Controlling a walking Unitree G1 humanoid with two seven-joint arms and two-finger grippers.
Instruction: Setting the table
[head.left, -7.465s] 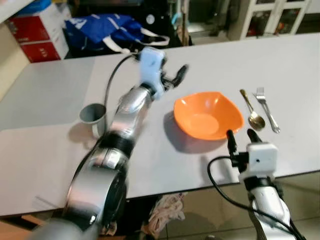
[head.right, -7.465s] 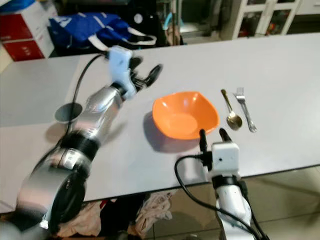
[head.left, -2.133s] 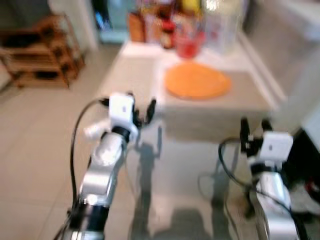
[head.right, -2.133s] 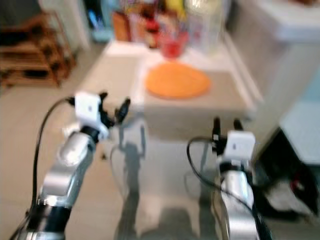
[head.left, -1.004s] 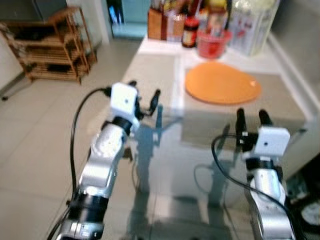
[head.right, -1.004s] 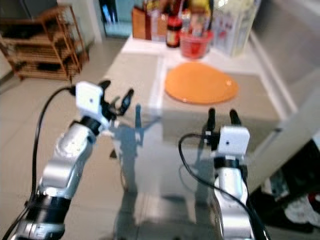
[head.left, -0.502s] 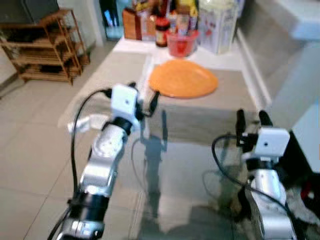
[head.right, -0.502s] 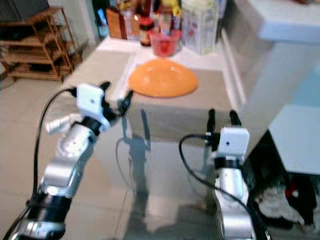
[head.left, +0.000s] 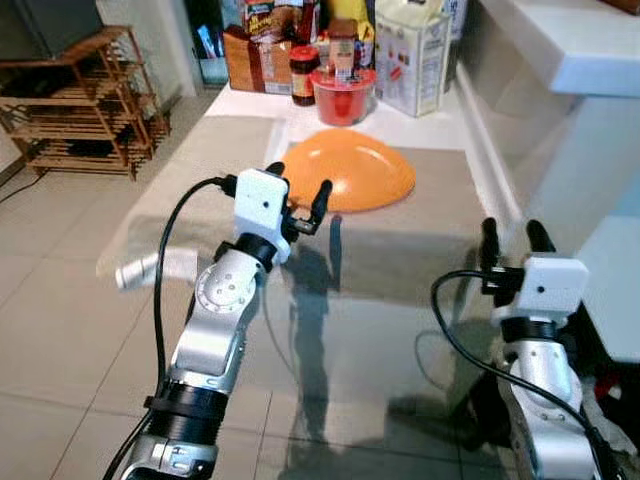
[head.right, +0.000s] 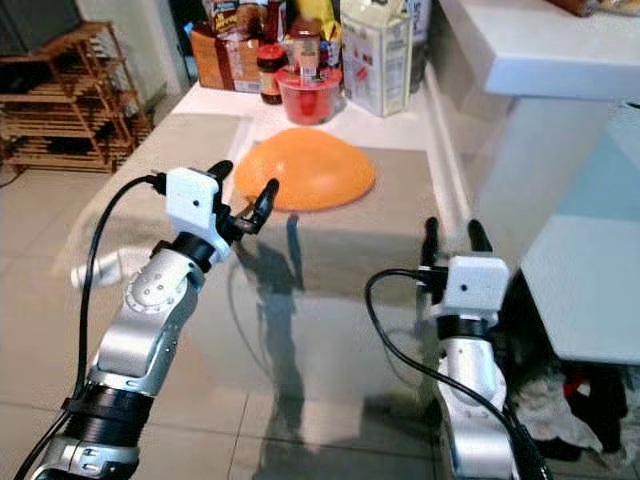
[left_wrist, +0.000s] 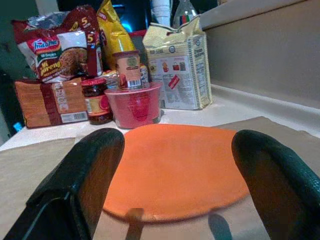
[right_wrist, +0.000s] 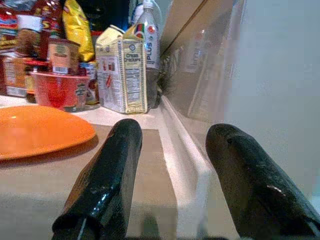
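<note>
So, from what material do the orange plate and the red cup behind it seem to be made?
The orange plate looks like plastic, perhaps melamine: even saturated colour, smooth matte surface with only a soft sheen, lying right side up as a shallow dish. The red cup seems thin translucent plastic: light glows through its wall, and it carries a printed emblem. Neither can be confirmed by look alone.

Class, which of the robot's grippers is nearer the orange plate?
Left. The left gripper hovers just before the orange plate; the right gripper sits farther back, off to its right.
</note>
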